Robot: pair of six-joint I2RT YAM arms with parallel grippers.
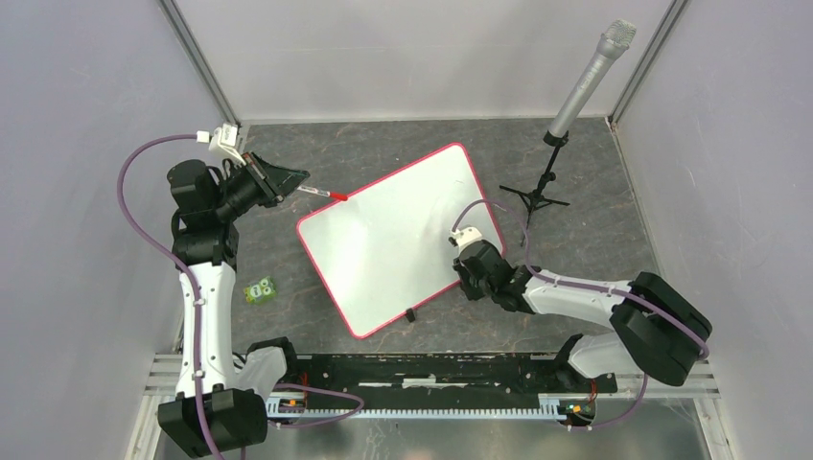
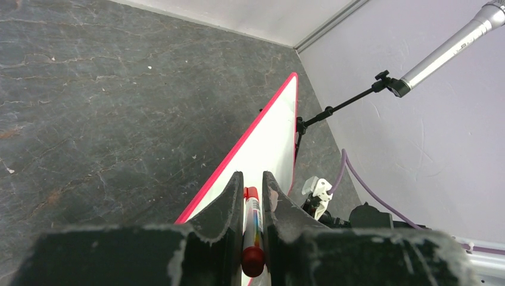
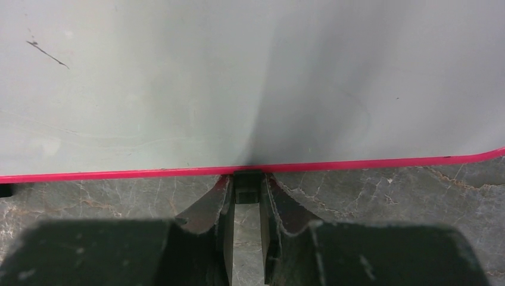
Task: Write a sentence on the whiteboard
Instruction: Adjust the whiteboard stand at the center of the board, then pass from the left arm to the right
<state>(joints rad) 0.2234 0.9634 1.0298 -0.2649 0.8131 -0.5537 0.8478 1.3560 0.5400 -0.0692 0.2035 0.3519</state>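
The whiteboard (image 1: 393,240) lies tilted on the dark table, with a pink-red frame and a white face. No sentence shows on it; I see only a faint dark streak (image 3: 47,53). My left gripper (image 1: 299,180) hovers off the board's far left corner, shut on a red marker (image 1: 324,194) whose tip points to the right. In the left wrist view the marker (image 2: 253,217) sits between the jaws of the left gripper (image 2: 252,176), above the whiteboard (image 2: 271,137). My right gripper (image 3: 248,179) is at the near right edge of the whiteboard (image 3: 238,89), shut on a black clip (image 3: 248,186).
A microphone (image 1: 587,81) on a black tripod stand (image 1: 540,195) rises at the back right, close to the board's far corner. A small green object (image 1: 260,289) lies left of the board. A second black clip (image 1: 410,314) sits on the near edge. Walls close in on three sides.
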